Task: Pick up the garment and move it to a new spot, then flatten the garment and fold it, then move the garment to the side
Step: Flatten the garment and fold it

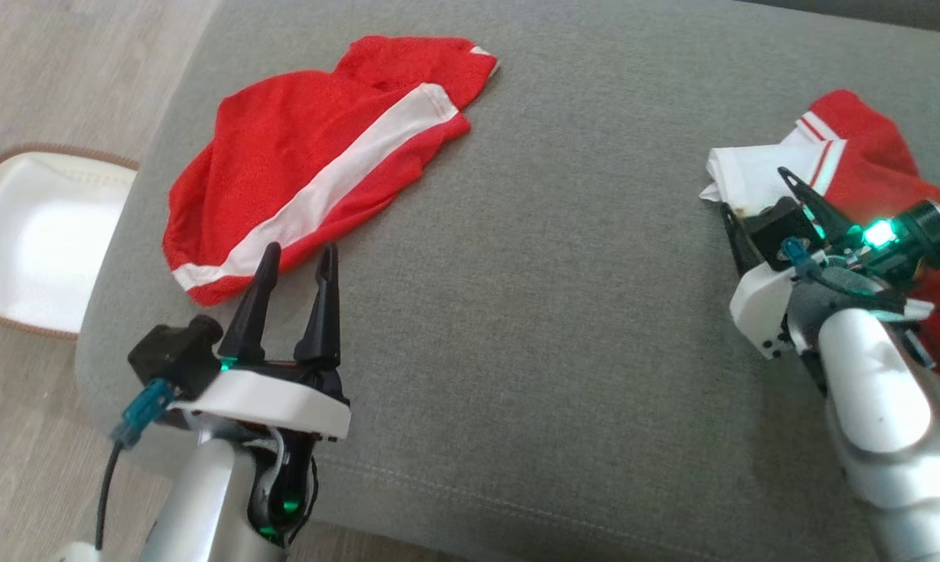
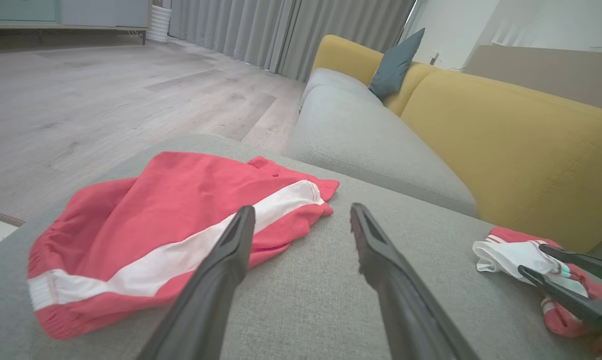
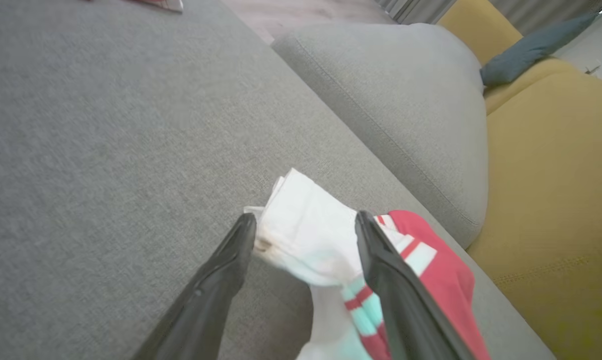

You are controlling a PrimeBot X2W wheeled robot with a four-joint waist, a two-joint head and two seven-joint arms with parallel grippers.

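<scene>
Here, the left hand points forward, fingers spread wide and empty, its tips near the hem of the red shorts lying ahead-left on the grey cushion. Well right, the right hand angles down, fingers wide, straddling the white fold of a crumpled red-and-white garment.

A: Shorts?
B: Red, with 1 white stripe, rumpled but spread low at the left of the grey cushion, gathered end nearest.
A: Other garment?
B: Red and white with thin red stripes, bunched in a heap at the right edge, white part toward the middle.
</scene>
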